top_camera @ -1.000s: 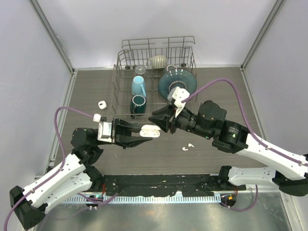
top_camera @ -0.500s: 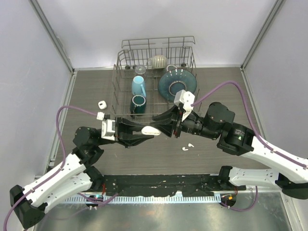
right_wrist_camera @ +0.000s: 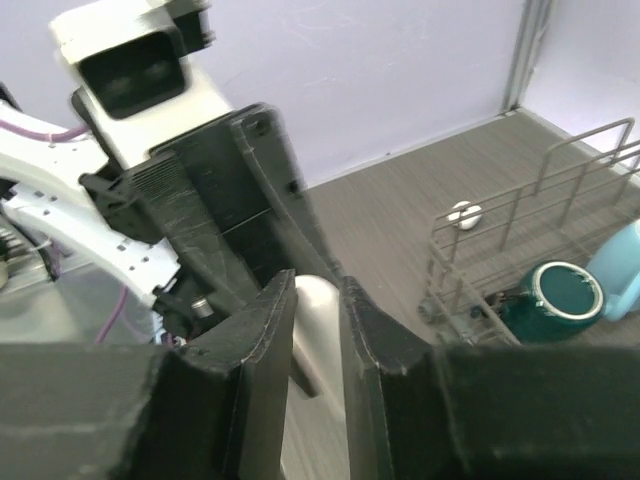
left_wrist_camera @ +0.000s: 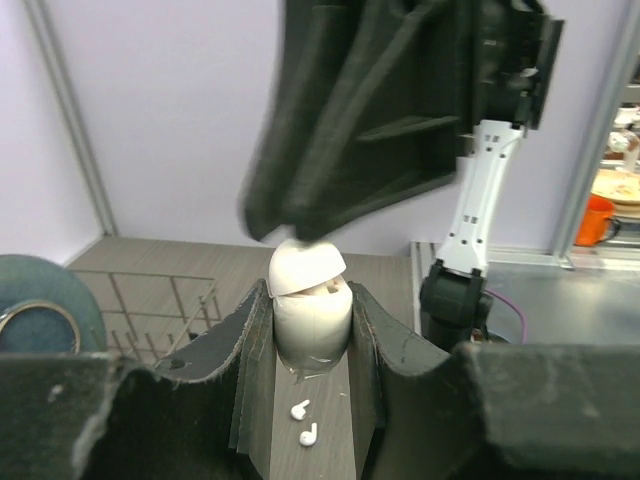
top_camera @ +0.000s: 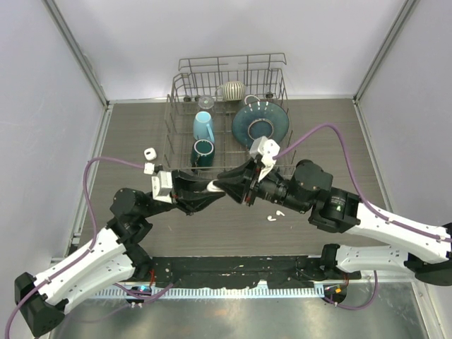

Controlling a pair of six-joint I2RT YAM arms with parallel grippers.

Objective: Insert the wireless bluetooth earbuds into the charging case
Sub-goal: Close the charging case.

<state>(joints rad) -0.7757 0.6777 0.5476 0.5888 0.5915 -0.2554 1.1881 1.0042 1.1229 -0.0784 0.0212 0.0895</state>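
left gripper [left_wrist_camera: 311, 310] clamped on the charging case [top_camera: 215, 187], long axis 9–3 in the top view, lid end facing the right gripper [right_wrist_camera: 318, 290], whose narrowly parted fingers meet it from 3 o'clock; pinch or not, cannot tell. two earbuds [top_camera: 272, 218] lie loose on the table [top_camera: 318, 141] at 4 o'clock of the case, nearer the right arm. case interior hidden; dish rack [top_camera: 233, 68] at 12 holds mugs [top_camera: 203, 152] and a plate [top_camera: 260, 121].
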